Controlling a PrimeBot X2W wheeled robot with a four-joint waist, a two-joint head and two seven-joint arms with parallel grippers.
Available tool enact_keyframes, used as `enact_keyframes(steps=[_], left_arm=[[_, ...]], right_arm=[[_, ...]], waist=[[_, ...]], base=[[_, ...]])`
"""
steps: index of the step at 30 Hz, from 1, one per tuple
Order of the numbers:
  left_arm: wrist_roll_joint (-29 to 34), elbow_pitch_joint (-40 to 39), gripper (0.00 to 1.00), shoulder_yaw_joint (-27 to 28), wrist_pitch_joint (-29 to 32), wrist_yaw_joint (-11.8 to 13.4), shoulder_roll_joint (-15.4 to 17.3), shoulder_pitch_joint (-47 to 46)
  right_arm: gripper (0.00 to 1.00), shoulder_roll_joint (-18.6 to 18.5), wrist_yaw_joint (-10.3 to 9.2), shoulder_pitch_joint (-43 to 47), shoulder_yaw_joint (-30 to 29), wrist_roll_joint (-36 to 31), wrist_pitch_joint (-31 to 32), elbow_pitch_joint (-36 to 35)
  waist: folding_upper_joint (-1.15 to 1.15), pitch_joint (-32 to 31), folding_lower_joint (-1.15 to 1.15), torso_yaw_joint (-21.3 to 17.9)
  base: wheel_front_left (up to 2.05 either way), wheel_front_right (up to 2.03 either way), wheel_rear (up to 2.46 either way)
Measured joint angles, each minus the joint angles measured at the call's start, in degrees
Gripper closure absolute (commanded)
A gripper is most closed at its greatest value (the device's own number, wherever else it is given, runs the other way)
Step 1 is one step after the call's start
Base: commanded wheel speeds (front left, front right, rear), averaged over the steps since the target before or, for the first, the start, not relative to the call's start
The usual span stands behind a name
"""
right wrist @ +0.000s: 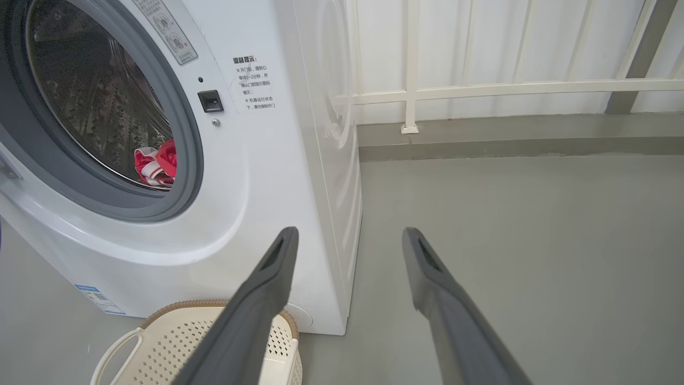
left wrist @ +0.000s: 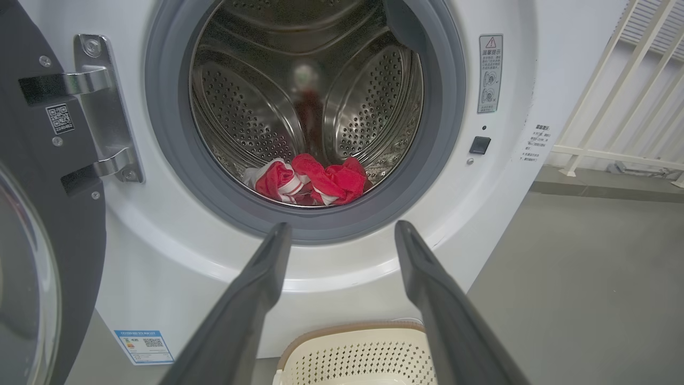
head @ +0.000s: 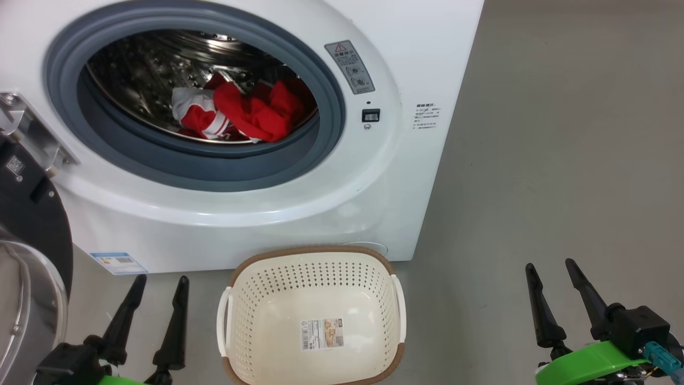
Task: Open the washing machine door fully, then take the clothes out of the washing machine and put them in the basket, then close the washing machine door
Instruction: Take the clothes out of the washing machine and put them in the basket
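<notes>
The white washing machine [head: 417,64] stands with its black-rimmed door [head: 32,224] swung open to the left; the door [left wrist: 37,224] hangs on a steel hinge. Red and white clothes [head: 240,112] lie at the bottom of the steel drum, clothes [left wrist: 310,182] also seen past the grey gasket, and clothes [right wrist: 156,166] at the opening's edge. The cream basket [head: 312,321] sits on the floor before the machine, with nothing in it but a paper label. My left gripper [head: 160,283] is open, left of the basket. My right gripper [head: 550,267] is open, to the basket's right. Both hold nothing.
Grey floor [head: 561,160] stretches to the right of the machine. A white railing [right wrist: 481,88] runs along the wall behind it. A blue label sticker [head: 118,262] sits low on the machine's front. The open door stands close to my left arm.
</notes>
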Motion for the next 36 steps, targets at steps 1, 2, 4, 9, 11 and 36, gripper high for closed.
enact_keyframes(steps=[1,2,4,9,11,36], left_arm=[[0.0,0.0,0.00,0.0,0.0,0.0,0.0,0.0],[0.0,0.0,0.00,0.0,0.0,0.0,0.0,0.0],[0.0,0.1,0.00,0.0,0.0,0.0,-0.1,0.0],[0.0,0.2,0.00,0.0,0.0,0.0,-0.1,-0.2],[0.0,0.6,0.00,-0.2,0.0,0.0,0.0,-0.6],[-3.2,30.4,0.00,-9.5,0.0,0.0,0.1,-38.0]], right_arm=[[0.00,0.0,0.00,0.0,0.0,0.0,0.0,0.0],[0.00,0.0,0.00,0.0,0.0,0.0,0.0,0.0],[0.00,0.0,0.00,0.0,0.0,0.0,0.0,0.0],[0.00,0.0,0.00,0.0,0.1,0.0,0.0,0.0],[0.00,0.0,0.00,-0.2,0.1,0.0,0.0,0.0],[0.00,-0.1,0.00,-8.5,2.4,0.8,0.0,-1.3]], waist=[[0.00,0.0,0.00,0.0],[0.00,0.1,0.00,0.0],[0.00,0.2,0.00,0.0],[0.00,0.8,0.00,0.0],[0.00,1.2,0.00,0.0],[0.00,13.9,0.00,-1.3]], base=[[0.00,0.00,0.00],[0.00,0.00,0.00],[0.00,0.00,0.00],[0.00,0.00,0.00],[0.00,0.00,0.00],[0.00,0.00,0.00]])
